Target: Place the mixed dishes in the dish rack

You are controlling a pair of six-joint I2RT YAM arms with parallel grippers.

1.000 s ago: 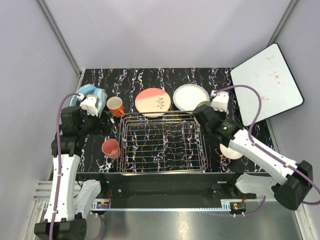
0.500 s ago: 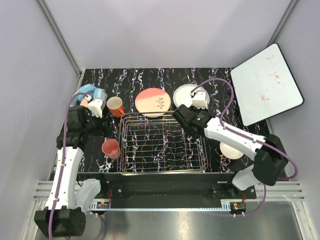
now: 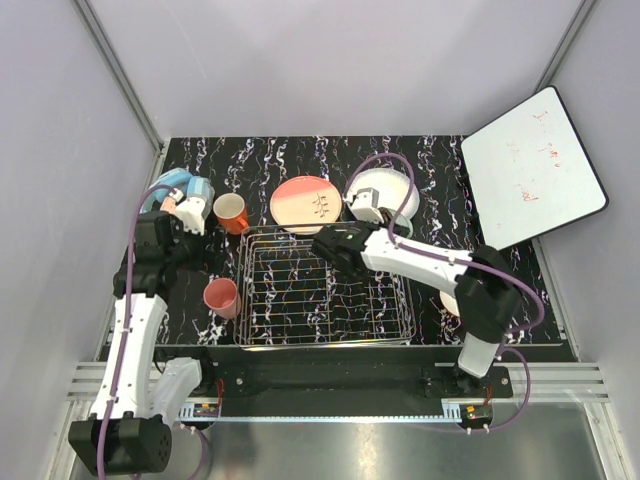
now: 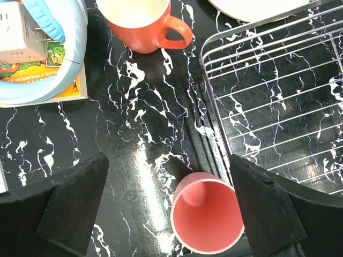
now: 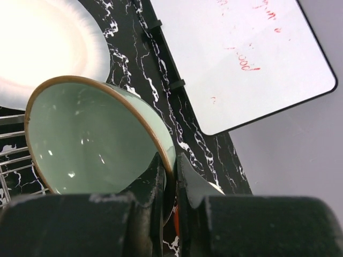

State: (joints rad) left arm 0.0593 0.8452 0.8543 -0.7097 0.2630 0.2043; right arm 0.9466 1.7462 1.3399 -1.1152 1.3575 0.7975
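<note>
Right gripper (image 5: pixel 170 167) clamped on the rim of the pale green bowl (image 5: pixel 96 139) at the far edge of the still-bare dish rack (image 3: pixel 325 290), as the wide-open left gripper (image 4: pixel 171 209) hovers over the pink cup (image 4: pixel 206 219) left of the rack, no dish yet loaded.

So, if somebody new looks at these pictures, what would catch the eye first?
First the right gripper, shut on the rim of the pale green bowl, its arm stretched over the far part of the chrome dish rack in the centre. Then the open left gripper above the pink cup, left of the rack. A white board with red scribbles lies at the far right.
</note>
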